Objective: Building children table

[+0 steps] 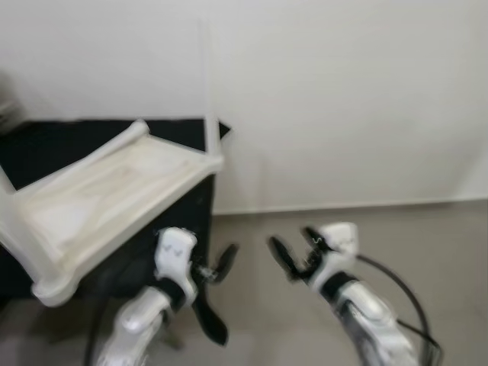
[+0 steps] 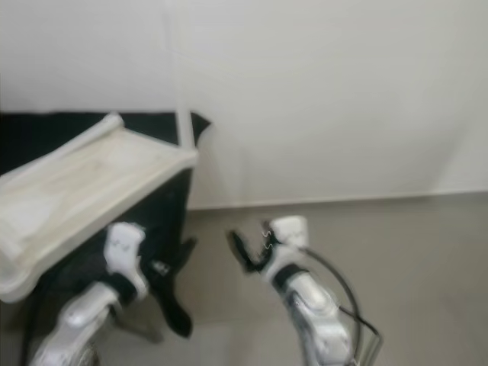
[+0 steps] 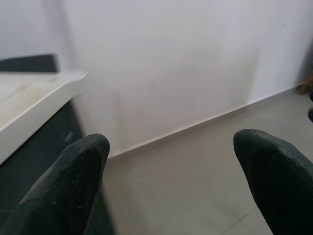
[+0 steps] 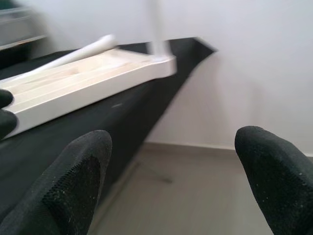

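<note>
A white children's table [image 1: 114,198] lies upside down on a black-draped stand [image 1: 53,145] at my left. One thin white leg [image 1: 207,91] rises from its far corner, and a thicker rail [image 1: 27,248] runs along its far edge. My left gripper [image 1: 219,293] hangs open below the white table's near corner, over the floor. In the left wrist view its fingertips [image 3: 66,188] are spread wide apart with nothing between them. My right gripper [image 1: 293,252] is open too, a little to the right. The right wrist view looks between its spread fingers [image 4: 73,181] at the white table [image 4: 88,83].
A plain white wall [image 1: 343,99] stands close ahead, meeting the grey tiled floor [image 1: 427,236] at a skirting line. A black cable [image 1: 404,293] loops along my right forearm. The views are slightly blurred.
</note>
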Robot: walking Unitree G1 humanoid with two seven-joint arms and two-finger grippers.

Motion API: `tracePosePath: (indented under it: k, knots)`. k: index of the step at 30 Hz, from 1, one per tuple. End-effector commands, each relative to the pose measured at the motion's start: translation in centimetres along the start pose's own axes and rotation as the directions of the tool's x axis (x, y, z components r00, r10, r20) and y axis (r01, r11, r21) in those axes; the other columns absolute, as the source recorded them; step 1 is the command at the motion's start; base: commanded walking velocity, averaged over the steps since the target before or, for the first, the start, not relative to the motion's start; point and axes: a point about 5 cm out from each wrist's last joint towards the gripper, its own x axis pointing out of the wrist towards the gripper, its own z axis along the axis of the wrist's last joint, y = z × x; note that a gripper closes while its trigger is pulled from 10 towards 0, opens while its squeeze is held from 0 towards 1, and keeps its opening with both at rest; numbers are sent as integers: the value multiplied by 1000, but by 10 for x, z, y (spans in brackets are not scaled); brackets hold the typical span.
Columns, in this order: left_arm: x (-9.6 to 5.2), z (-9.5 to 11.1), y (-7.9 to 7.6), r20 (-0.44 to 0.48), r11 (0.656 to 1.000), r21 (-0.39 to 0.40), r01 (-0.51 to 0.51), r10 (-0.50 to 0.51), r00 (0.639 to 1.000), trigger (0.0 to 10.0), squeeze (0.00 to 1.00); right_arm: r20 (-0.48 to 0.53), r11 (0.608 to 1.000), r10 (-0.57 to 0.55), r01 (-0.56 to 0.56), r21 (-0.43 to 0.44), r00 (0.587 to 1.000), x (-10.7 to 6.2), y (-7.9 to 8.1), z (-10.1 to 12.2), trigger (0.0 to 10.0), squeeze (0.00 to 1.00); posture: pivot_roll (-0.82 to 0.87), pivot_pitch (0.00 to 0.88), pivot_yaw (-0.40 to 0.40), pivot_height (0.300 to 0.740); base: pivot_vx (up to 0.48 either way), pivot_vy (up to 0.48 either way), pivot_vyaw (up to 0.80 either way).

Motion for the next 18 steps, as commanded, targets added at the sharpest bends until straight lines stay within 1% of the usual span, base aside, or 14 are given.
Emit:
tracePosePath:
  k: [1, 5, 8, 9, 10, 11, 12, 13, 14, 17, 18]
  knots:
    - [4, 1, -6, 3, 999, -8, 34, -34, 999, 10000, 0, -6, 1000, -29, 29, 9, 1000, -3, -7, -1, 10000, 0, -74, 12, -14, 740, 360, 0, 0]
    - [4, 1, -5, 4, 999, -9, 36, -36, 999, 10000, 0, -7, 1000, -27, 27, 0, 1000, -3, -7, -1, 10000, 0, -79, 11, -16, 740, 360, 0, 0]
    - [4, 0, -1, 8, 999, -40, 21, -20, 1000, 10000, 0, -17, 996, -37, 36, -84, 999, -4, -1, -1, 10000, 0, -97, 3, -45, 740, 359, 0, 0]
    - [4, -1, 0, 9, 999, -51, 17, -17, 1000, 10000, 0, -19, 992, -41, 38, -118, 999, -5, 0, -1, 10000, 0, -100, 2, -68, 740, 337, 0, 0]
    - [4, -1, 0, 9, 999, -51, 17, -17, 1000, 10000, 0, -19, 992, -41, 38, -118, 999, -5, 0, -1, 10000, 0, -100, 2, -68, 740, 337, 0, 0]
    - [5, -1, 0, 8, 998, -56, 16, -16, 1000, 10000, 0, -20, 990, -42, 39, -138, 999, -5, 1, -1, 10000, 0, -99, 2, -74, 740, 337, 0, 0]
    - [6, -1, -1, 12, 998, -54, 23, -23, 1000, 10000, 0, -23, 987, -47, 43, -152, 999, -5, 1, -1, 10000, 0, -101, 1, -102, 740, 330, 0, 0]
    - [8, 0, -3, 18, 998, -51, 31, -30, 999, 10000, 0, -27, 986, -54, 49, -157, 998, -5, 0, -2, 10000, 0, -107, 0, -135, 740, 330, 0, 0]
    - [11, 1, -5, 23, 998, -41, 43, -42, 999, 10000, 0, -31, 986, -57, 51, -158, 998, -5, -1, -3, 10000, 0, -108, 0, -149, 740, 326, 0, 0]
    - [14, 2, -7, 29, 998, -32, 51, -50, 998, 10000, 0, -35, 986, -56, 50, -160, 998, -4, -3, -3, 10000, 0, -105, 0, -154, 740, 322, 0, 0]
    - [15, 3, -7, 31, 998, -28, 47, -47, 998, 10000, 0, -35, 986, -49, 43, -162, 998, -3, -3, -2, 10000, 0, -103, 0, -144, 740, 304, 0, 0]
